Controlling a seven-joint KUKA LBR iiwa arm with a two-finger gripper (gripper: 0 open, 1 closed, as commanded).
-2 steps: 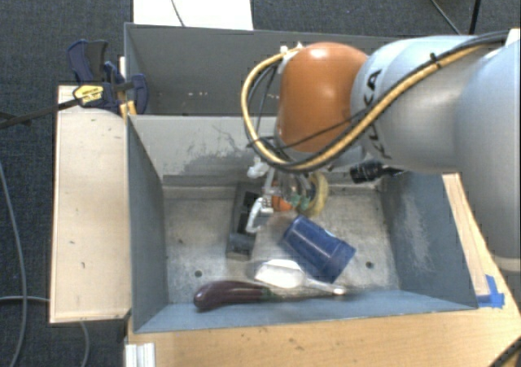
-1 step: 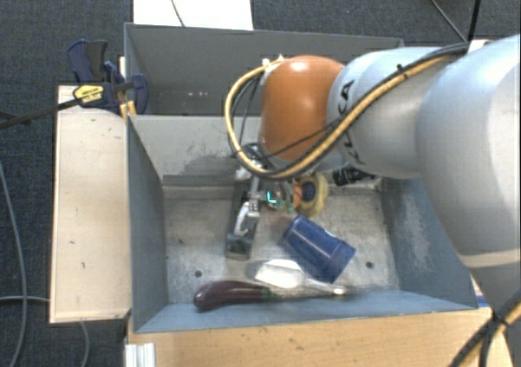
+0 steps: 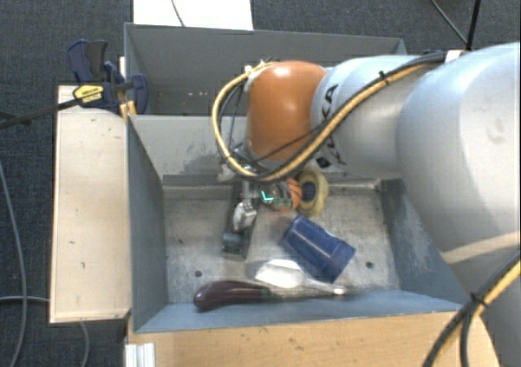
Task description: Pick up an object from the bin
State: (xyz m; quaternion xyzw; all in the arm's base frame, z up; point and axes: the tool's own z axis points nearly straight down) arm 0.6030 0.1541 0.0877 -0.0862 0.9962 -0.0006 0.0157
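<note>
My gripper [image 3: 235, 242] hangs low over the bin's floor, left of centre, its dark tips together on bare metal; it is shut with nothing seen between the fingers. To its right lies a dark blue round cup [image 3: 318, 248], lying on its side, a short gap away. A shiny spoon-like piece with a rounded bowl [image 3: 281, 273] rests just in front of the blue cup. Along the front wall lies a long tool with a dark maroon handle [image 3: 234, 294] and a thin metal end pointing right.
A roll of pale tape [image 3: 314, 192] with something orange beside it sits at the back, partly hidden under the wrist's orange cover. The bulky arm covers the bin's right side. Bare floor lies to the gripper's left.
</note>
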